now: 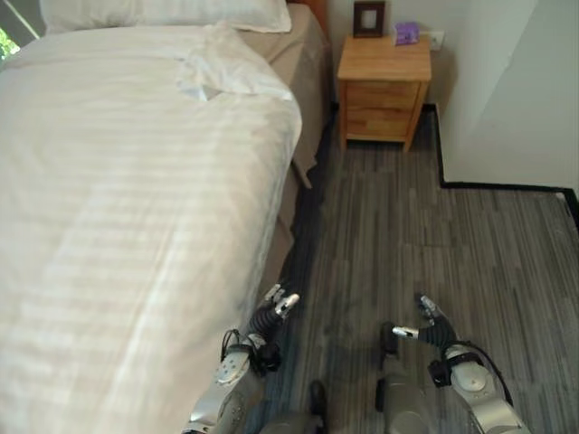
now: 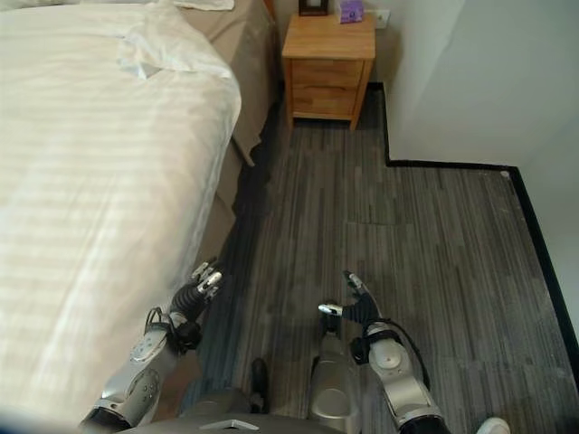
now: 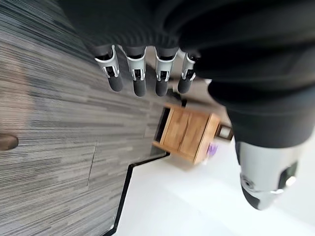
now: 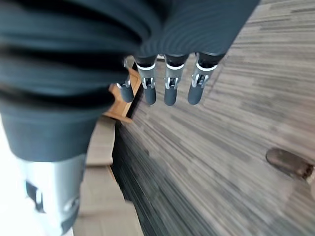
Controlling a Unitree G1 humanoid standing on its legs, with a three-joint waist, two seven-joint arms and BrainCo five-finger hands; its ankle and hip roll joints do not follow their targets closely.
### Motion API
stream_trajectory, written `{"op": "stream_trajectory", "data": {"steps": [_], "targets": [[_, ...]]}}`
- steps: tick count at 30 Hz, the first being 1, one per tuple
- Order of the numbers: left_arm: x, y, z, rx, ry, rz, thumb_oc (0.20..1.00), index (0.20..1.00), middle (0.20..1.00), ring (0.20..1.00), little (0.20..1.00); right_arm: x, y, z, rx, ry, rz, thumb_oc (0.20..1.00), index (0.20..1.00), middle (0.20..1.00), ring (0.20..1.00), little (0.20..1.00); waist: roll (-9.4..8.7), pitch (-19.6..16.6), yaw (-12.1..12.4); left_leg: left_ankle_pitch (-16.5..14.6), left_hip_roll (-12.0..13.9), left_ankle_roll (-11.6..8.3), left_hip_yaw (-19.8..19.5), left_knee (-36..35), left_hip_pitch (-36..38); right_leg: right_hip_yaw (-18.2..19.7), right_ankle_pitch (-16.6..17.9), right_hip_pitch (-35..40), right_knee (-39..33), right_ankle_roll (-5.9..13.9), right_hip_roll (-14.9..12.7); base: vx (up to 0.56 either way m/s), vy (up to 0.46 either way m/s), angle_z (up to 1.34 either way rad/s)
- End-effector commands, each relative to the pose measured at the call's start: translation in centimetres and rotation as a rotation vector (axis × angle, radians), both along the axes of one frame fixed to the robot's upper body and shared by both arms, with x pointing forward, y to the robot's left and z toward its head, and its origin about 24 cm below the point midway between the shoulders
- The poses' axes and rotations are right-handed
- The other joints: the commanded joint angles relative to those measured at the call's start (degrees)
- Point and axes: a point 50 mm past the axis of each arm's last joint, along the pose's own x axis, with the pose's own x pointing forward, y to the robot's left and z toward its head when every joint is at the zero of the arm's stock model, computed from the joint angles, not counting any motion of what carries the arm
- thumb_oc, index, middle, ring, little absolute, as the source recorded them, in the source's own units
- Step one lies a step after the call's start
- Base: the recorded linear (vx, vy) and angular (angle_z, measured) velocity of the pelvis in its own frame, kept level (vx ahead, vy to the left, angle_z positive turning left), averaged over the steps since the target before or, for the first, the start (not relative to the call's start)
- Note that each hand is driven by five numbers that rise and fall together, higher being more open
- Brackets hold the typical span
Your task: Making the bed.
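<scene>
While both hands, left (image 1: 276,307) and right (image 1: 425,327), hang empty, fingers straight, I'd reach the duvet (image 1: 136,226) corner's fold (image 1: 222,77) and flatten it.

The bed (image 1: 136,226) runs off the frame's left and bottom edges. Its pillow (image 1: 163,13) is cropped at the top. The small purple object (image 1: 406,33) on the nightstand (image 1: 384,89) is too small to identify.
</scene>
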Motion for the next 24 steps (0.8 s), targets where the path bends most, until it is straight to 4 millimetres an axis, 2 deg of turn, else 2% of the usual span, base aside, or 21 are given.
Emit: {"op": "stream_trajectory", "data": {"steps": [1, 2, 3, 4, 5, 6, 7, 8, 9, 10, 11, 13, 14, 15, 17, 19, 20, 21, 22, 23, 24], "targets": [[1.5, -1.3, 3.0, -0.029, -0.184, -0.038, 1.0, 1.0, 1.0, 1.0, 1.0, 1.0, -1.0, 1.8, 0.001, -0.095, 0.003, 1.0, 1.0, 1.0, 1.0, 1.0, 2.57, -1.9, -2.0, 0.6, 9.8, -7.19, 1.4, 13.3, 7.9, -1.1, 0.2, -1.7, 3.1, -0.09, 4.2, 0.71, -0.415, 0.44], [1.4, -1.6, 2.8, -0.042, -0.173, -0.044, 1.0, 1.0, 1.0, 1.0, 1.0, 0.9, -1.3, 1.5, 0.004, -0.077, -0.001, 1.0, 1.0, 1.0, 1.0, 1.0, 2.45, -1.9, -1.7, 3.7, 10.7, -7.44, 1.7, 20.7, 4.7, -1.8, -0.8, 0.6, 2.8, -1.14, 4.5, 0.32, -0.24, 0.46], [1.4, -1.6, 2.8, -0.041, -0.173, -0.044, 1.0, 1.0, 1.0, 1.0, 1.0, 0.9, -1.2, 1.6, 0.005, -0.077, -0.001, 1.0, 1.0, 1.0, 1.0, 1.0, 2.14, -2.1, -1.9, 4.0, 10.4, -7.42, 1.4, 20.8, 4.2, -2.0, -0.7, 0.3, 2.8, -1.15, 4.2, 0.27, -0.273, 0.16], [1.5, -1.9, 2.8, -0.06, -0.161, -0.036, 1.0, 1.0, 1.0, 1.0, 1.0, 1.0, -1.3, 1.7, 0.012, -0.086, 0.003, 1.0, 1.0, 1.0, 1.0, 1.0, 1.96, -1.3, -1.1, 10.8, 10.9, -8.37, 0.3, 32.7, 0.5, -2.5, -1.6, 3.4, 2.4, -3.37, 5.0, 0.37, -0.349, 0.05], [1.6, -2.0, 3.1, -0.075, -0.172, -0.039, 1.0, 1.0, 1.0, 1.0, 1.0, 1.0, -1.6, 1.8, 0.016, -0.087, -0.007, 1.0, 1.0, 1.0, 1.0, 1.0, 1.02, -0.1, -0.3, 14.0, 10.3, -7.91, -0.4, 40.3, -4.0, -2.3, -2.1, 6.0, 2.1, -4.76, 5.2, 0.37, -0.347, -0.27], [1.6, -2.0, 3.1, -0.075, -0.172, -0.039, 1.0, 1.0, 1.0, 1.0, 1.0, 1.1, -1.6, 1.8, 0.017, -0.088, -0.007, 1.0, 1.0, 1.0, 1.0, 1.0, 0.77, -0.2, -0.4, 14.2, 10.0, -7.88, -0.6, 40.3, -4.3, -2.4, -2.0, 5.8, 2.1, -4.75, 4.9, 0.42, -0.346, -0.36], [1.6, -2.2, 3.3, -0.078, -0.175, -0.045, 1.0, 1.0, 1.0, 1.0, 1.0, 1.5, -2.0, 2.3, 0.009, -0.107, -0.019, 1.0, 1.0, 1.0, 1.0, 1.0, -1.0, 1.3, 1.4, 12.7, 9.4, -6.8, 0.9, 49.7, -10.1, -1.8, -4.2, 9.2, 1.2, -5.95, 4.6, 0.23, -0.175, -0.33], [1.6, -2.2, 3.3, -0.078, -0.175, -0.045, 1.0, 1.0, 1.0, 1.0, 1.0, 1.5, -2.0, 2.3, 0.009, -0.107, -0.019, 1.0, 1.0, 1.0, 1.0, 1.0, -1.0, 1.2, 1.4, 12.7, 9.4, -6.79, 0.9, 49.8, -10.2, -1.9, -4.2, 9.2, 1.2, -5.94, 4.6, 0.53, -0.205, -0.53], [1.8, -2.1, 3.5, -0.086, -0.18, -0.024, 1.0, 1.0, 1.0, 1.0, 1.0, 2.1, -2.0, 2.8, -0.008, -0.126, -0.01, 1.0, 1.0, 1.0, 1.0, 1.0, -1.3, 2.7, 3.9, 8.7, 7.7, -6.29, 2.1, 50.6, -15.7, 0.5, -6.2, 12.0, 1.1, -5.91, 4.9, 0.29, -0.032, -0.44], [1.8, -2.1, 3.5, -0.086, -0.18, -0.024, 1.0, 1.0, 1.0, 1.0, 1.0, 2.1, -2.0, 2.8, -0.008, -0.126, -0.01, 1.0, 1.0, 1.0, 1.0, 1.0, -1.35, 2.6, 3.9, 8.7, 7.7, -6.28, 2.2, 50.6, -15.7, 0.6, -6.2, 12.0, 1.1, -5.9, 4.9, 0.62, 0.006, -0.93], [1.7, -2.1, 3.5, -0.098, -0.181, -0.01, 1.0, 1.0, 1.0, 1.0, 1.0, 2.6, -1.5, 3.2, -0.006, -0.139, 0.019, 1.0, 1.0, 1.0, 1.0, 1.0, -0.55, 2.6, 6.2, 7.6, 6.0, -5.65, 4.1, 43.3, -20.9, 3.6, -8.9, 14.8, 1.1, -5.51, 6.1, 0.6, 0.101, -0.84], [1.6, -1.8, 3.5, -0.108, -0.188, 0.02, 1.0, 1.0, 1.0, 1.0, 1.0, 2.7, -1.1, 3.2, -0.008, -0.143, 0.043, 1.0, 1.0, 1.0, 1.0, 1.0, 0.88, 1.9, 8.3, 7.3, 4.7, -4.19, 5.5, 26.7, -21.7, 5.7, -11.6, 17.4, 1.1, -4.64, 7.2, 0.69, 0.154, -1.13], [1.4, -1.6, 3.5, -0.113, -0.187, 0.033, 1.0, 1.0, 1.0, 1.0, 1.0, 2.7, -1.0, 3.1, -0.016, -0.143, 0.056, 1.0, 1.0, 1.0, 1.0, 1.0, 1.62, 1.2, 9.5, 10.4, 4.4, -4.23, 6.3, 16.6, -22.0, 6.4, -13.3, 18.6, 1.1, -4.52, 8.0, 0.58, 0.127, -0.96], [1.4, -1.4, 3.6, -0.112, -0.197, 0.043, 1.0, 1.0, 1.0, 1.0, 1.0, 2.6, -1.0, 3.0, -0.024, -0.143, 0.061, 1.0, 1.0, 1.0, 1.0, 1.0, 2.55, 0.8, 10.0, 13.4, 5.5, -4.74, 7.9, 11.3, -23.4, 6.7, -14.6, 20.1, 1.1, -4.53, 9.2, 0.64, 0.097, -0.69], [1.2, -1.3, 3.4, -0.112, -0.184, 0.056, 1.0, 1.0, 1.0, 1.0, 1.0, 2.6, -1.2, 2.9, -0.035, -0.145, 0.049, 1.0, 1.0, 1.0, 1.0, 1.0, 2.94, 0.5, 11.2, 16.2, 7.0, -5.56, 14.8, 1.3, -24.6, 6.0, -17.5, 23.9, 1.1, -4.64, 9.7, 0.61, 0.074, -0.2], [1.2, -1.2, 3.4, -0.116, -0.18, 0.067, 1.0, 1.0, 1.0, 1.0, 1.0, 2.6, -1.2, 3.1, -0.033, -0.159, 0.027, 1.0, 1.0, 1.0, 1.0, 1.0, 2.44, 0.2, 10.9, 14.9, 9.0, -4.73, 24.4, 0.2, -26.1, 4.0, -19.2, 27.0, 1.1, -4.43, 9.7, 0.55, 0.095, 0.12], [1.1, -1.2, 3.4, -0.12, -0.18, 0.068, 1.0, 1.0, 1.0, 1.0, 1.0, 2.6, -1.2, 3.2, -0.028, -0.162, 0.026, 1.0, 1.0, 1.0, 1.0, 1.0, 2.18, -0.3, 10.4, 14.4, 8.6, -4.47, 26.3, 0.5, -24.9, 3.4, -19.9, 28.3, 1.1, -3.9, 9.5, 0.55, 0.085, 0.35], [1.0, -0.9, 3.5, -0.117, -0.182, 0.073, 1.0, 1.0, 1.0, 1.0, 1.0, 2.7, -0.9, 3.2, -0.021, -0.163, 0.032, 1.0, 1.0, 1.0, 1.0, 1.0, 2.18, -1.2, 10.1, 15.1, 8.7, -3.39, 28.0, 0.4, -23.8, 3.5, -20.2, 29.2, 1.7, -3.64, 9.9, 0.77, 0.042, 0.41], [0.8, 0.0, 3.3, -0.097, -0.169, 0.101, 1.0, 1.0, 1.0, 1.0, 1.0, 2.7, 0.0, 3.2, -0.002, -0.166, 0.051, 1.0, 1.0, 1.0, 1.0, 1.0, 0.98, -2.4, 12.0, 18.1, 8.4, -1.24, 27.9, 0.8, -23.4, 4.4, -20.2, 29.7, 7.2, -2.84, 10.3, 0.58, -0.007, 0.31], [0.8, 0.0, 3.3, -0.096, -0.169, 0.101, 1.0, 1.0, 1.0, 1.0, 1.0, 2.7, 0.0, 3.2, -0.001, -0.165, 0.05, 1.0, 1.0, 1.0, 1.0, 1.0, 0.83, -2.5, 12.1, 18.1, 8.3, -1.23, 27.9, 0.8, -23.5, 4.4, -20.4, 29.5, 7.4, -2.8, 10.2, 0.55, -0.019, 0.06], [0.7, 0.1, 3.4, -0.089, -0.171, 0.096, 1.0, 1.0, 1.0, 1.0, 1.0, 2.6, 0.3, 3.1, 0.007, -0.167, 0.051, 1.0, 1.0, 1.0, 1.0, 1.0, -0.68, -2.8, 13.3, 17.3, 7.3, -0.14, 27.8, 1.3, -22.9, 3.7, -18.8, 28.8, 12.7, -0.32, 9.5, 0.21, 0.038, -0.17]]}}
